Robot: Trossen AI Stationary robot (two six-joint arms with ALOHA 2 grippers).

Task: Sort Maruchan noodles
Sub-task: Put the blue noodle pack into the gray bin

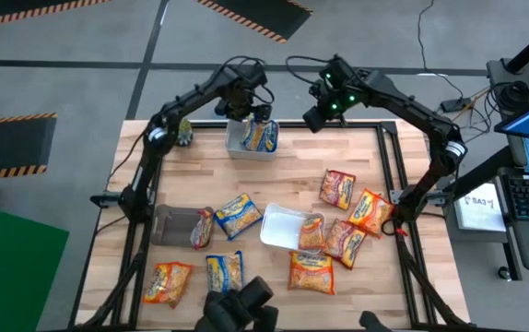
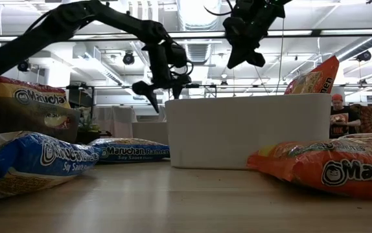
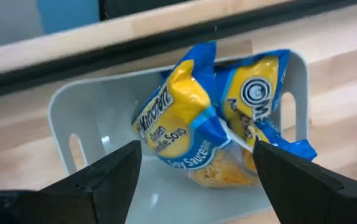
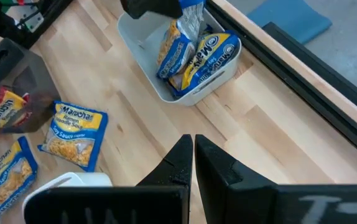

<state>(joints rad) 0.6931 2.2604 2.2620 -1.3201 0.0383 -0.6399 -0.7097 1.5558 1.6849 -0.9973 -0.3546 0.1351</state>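
A grey-white bin (image 1: pixel 249 140) stands at the table's far edge and holds two blue-and-yellow Maruchan packets (image 3: pixel 194 127), one leaning on the other. My left gripper (image 3: pixel 195 149) hangs open just above them, a finger on either side, touching neither; it also shows over the bin in the high view (image 1: pixel 244 109). My right gripper (image 4: pixel 194 146) is shut on nothing and hovers above the far edge (image 1: pixel 315 118), right of the bin. More packets lie flat on the table: blue ones (image 1: pixel 237 215), orange ones (image 1: pixel 311 272) and red ones (image 1: pixel 338 187).
A white tray (image 1: pixel 278 224) at mid-table holds a red packet (image 1: pixel 312 231). A dark tray (image 1: pixel 174 224) to its left holds another red one (image 1: pixel 202 228). A small green object (image 1: pixel 186 132) sits left of the bin. Bare wood lies between the bin and the trays.
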